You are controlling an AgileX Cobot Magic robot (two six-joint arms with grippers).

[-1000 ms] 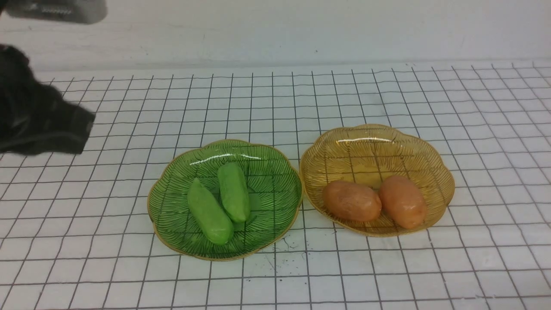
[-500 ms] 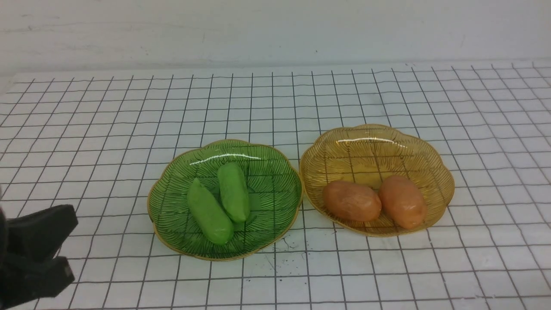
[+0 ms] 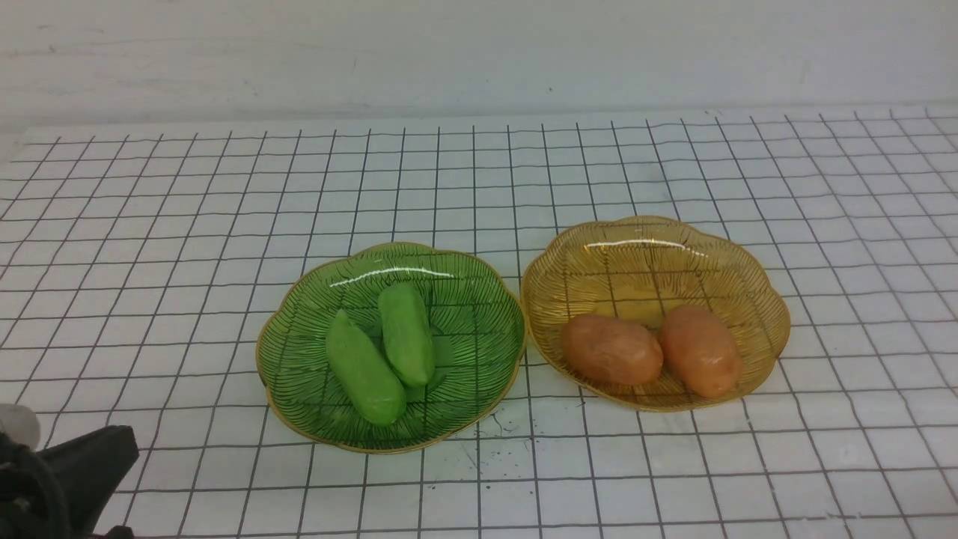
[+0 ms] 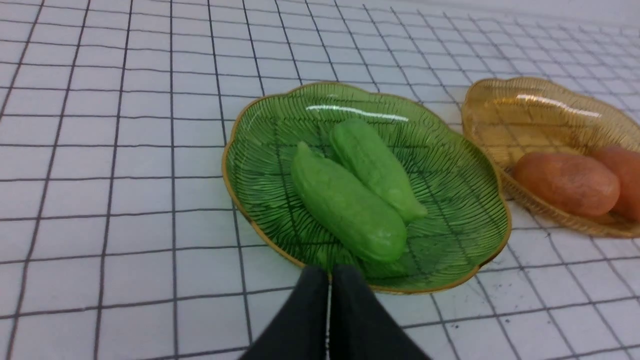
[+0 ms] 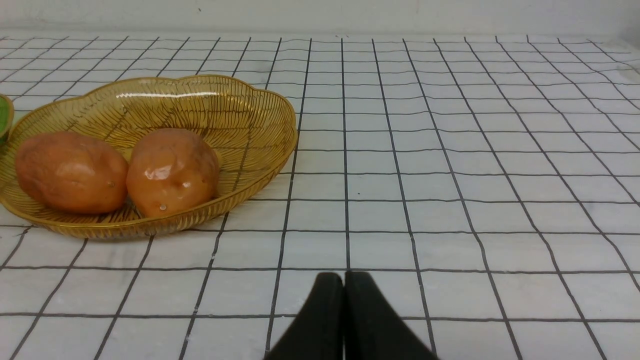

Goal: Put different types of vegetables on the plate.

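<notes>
Front view: two green cucumber pieces (image 3: 382,348) lie side by side, touching, in green plate (image 3: 479,389); two orange-brown potato pieces (image 3: 650,350) lie touching in amber plate (image 3: 748,284), just right of it. Plates nearly touch on gridded tabletop (image 3: 187,224). L gripper (image 4: 330,282): fingers pressed together, empty, near green plate. R gripper (image 5: 344,287): pressed together, empty, apart from amber plate.

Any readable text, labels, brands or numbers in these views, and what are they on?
None: no words, labels, brands or numbers show in any view.
Green plate: only black line pattern and gold rim.
Amber plate: the same, no text.
Table cover: plain black grid; the dark specks near the green plate are marks, not writing.
</notes>
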